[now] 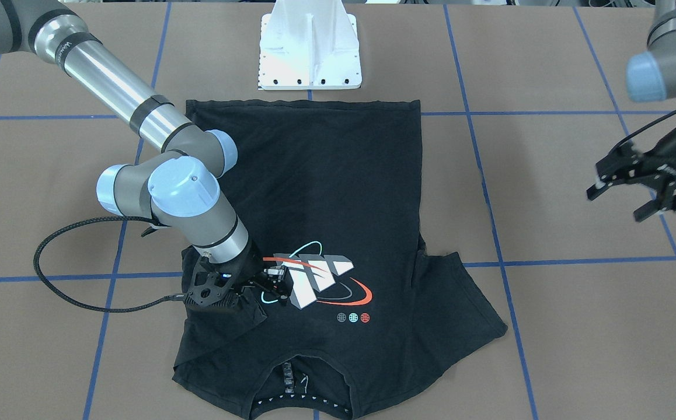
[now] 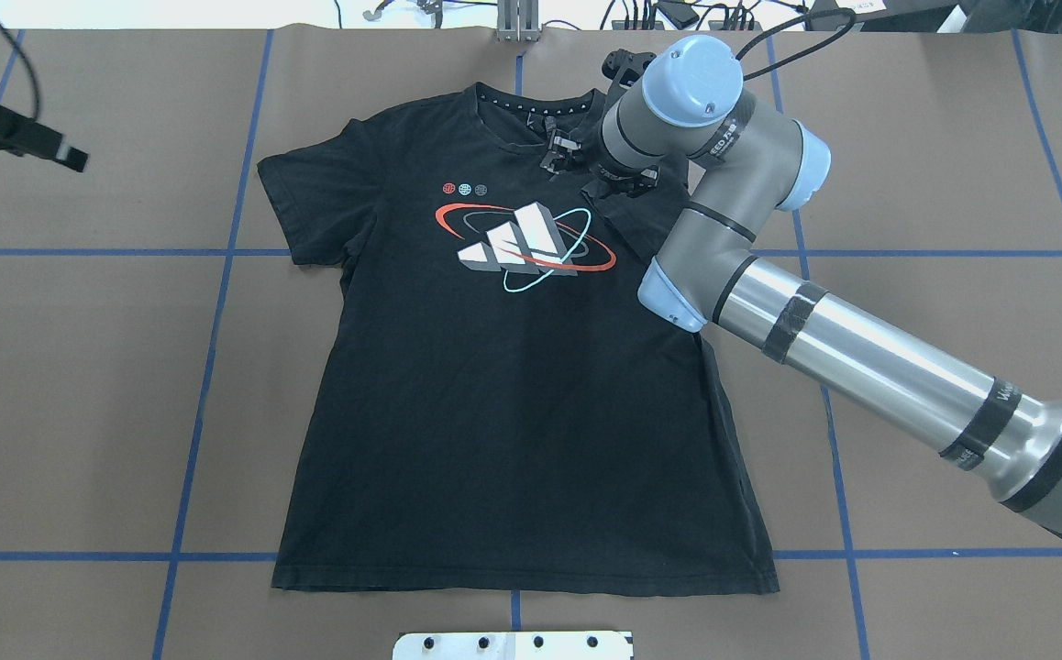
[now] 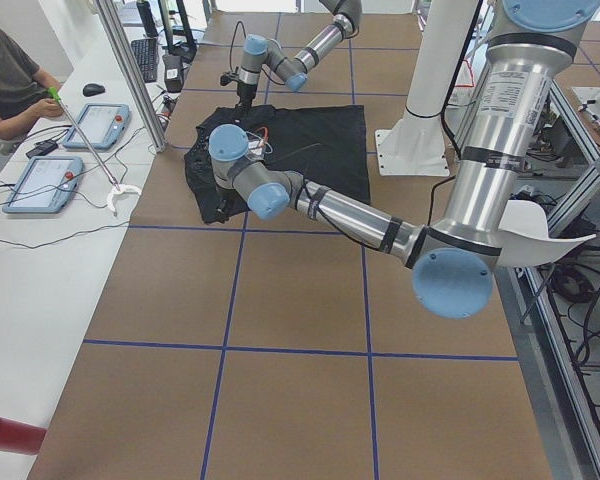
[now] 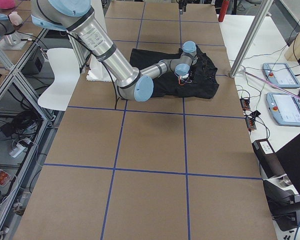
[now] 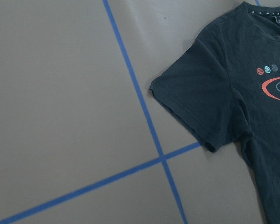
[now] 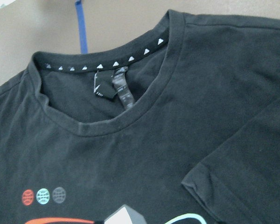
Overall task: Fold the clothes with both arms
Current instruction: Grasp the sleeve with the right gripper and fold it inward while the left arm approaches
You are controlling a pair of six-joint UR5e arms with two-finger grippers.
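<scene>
The black T-shirt (image 1: 326, 192) lies flat and graphic-up on the brown table, also seen in the overhead view (image 2: 494, 394). Its sleeve (image 6: 252, 163) on my right arm's side is folded in over the chest, while the other sleeve (image 5: 200, 102) lies spread out. My right gripper (image 1: 279, 286) hovers low over the chest near the collar (image 6: 107, 121) and graphic; in the overhead view this gripper (image 2: 557, 152) has its fingers apart with nothing between them. My left gripper (image 1: 621, 201) hangs open above bare table, well off the shirt's spread sleeve side.
The white pedestal (image 1: 310, 52) stands just beyond the shirt's hem. Blue tape lines (image 5: 149, 121) cross the table. In the side view, a person sits at a bench with tablets (image 3: 40, 185), behind an aluminium post (image 3: 130, 80).
</scene>
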